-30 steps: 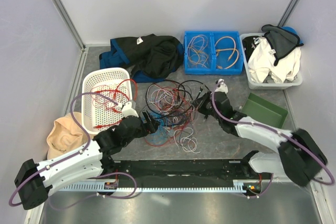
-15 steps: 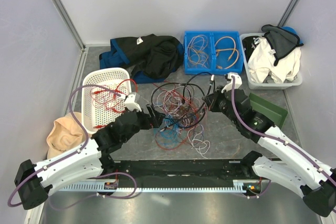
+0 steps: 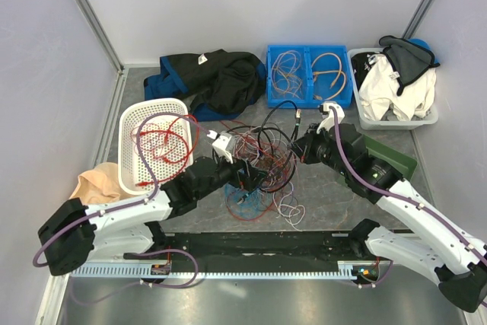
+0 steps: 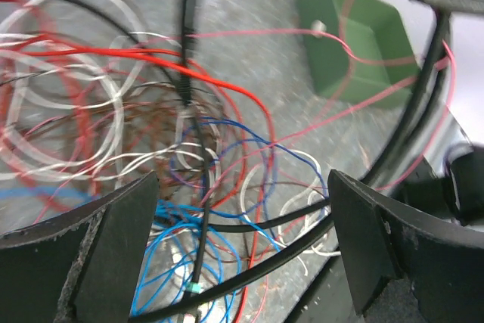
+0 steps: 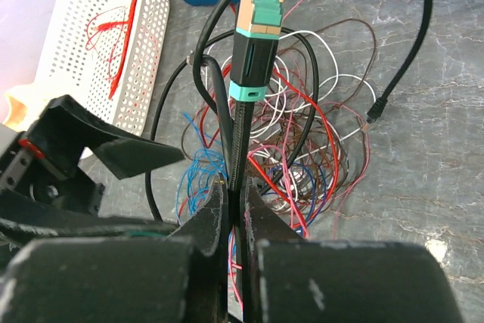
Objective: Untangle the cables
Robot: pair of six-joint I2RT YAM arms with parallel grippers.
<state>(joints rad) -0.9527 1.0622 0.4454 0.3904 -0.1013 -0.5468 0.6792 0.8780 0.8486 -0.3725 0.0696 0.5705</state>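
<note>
The cables [image 3: 262,161] lie as a tangle of red, white, blue, brown and black wires in the middle of the table. My left gripper [image 3: 247,178] hovers over the tangle's near left side. In the left wrist view it [image 4: 242,240] is open wide, with two black cables [image 4: 272,243] and blue wires [image 4: 170,262] passing between the fingers, none gripped. My right gripper [image 3: 302,148] sits at the tangle's right edge. In the right wrist view it [image 5: 236,202] is shut on a black braided cable [image 5: 240,138], whose teal connector [image 5: 257,43] sticks out beyond the fingers.
A white perforated basket [image 3: 125,146] with red wires stands at the left, a beige cloth [image 3: 95,184] beside it. Dark clothing [image 3: 217,81] lies behind the tangle. At the back right stand a blue bin [image 3: 309,74] with coiled wires and a white bin [image 3: 396,121] of clothes; a green tray [image 3: 399,161] lies under my right arm.
My left gripper has reached rightwards from beside the basket to over the tangle, its jaws spreading wider. My right arm has lifted with the black cable, and the tangle has shifted with it.
</note>
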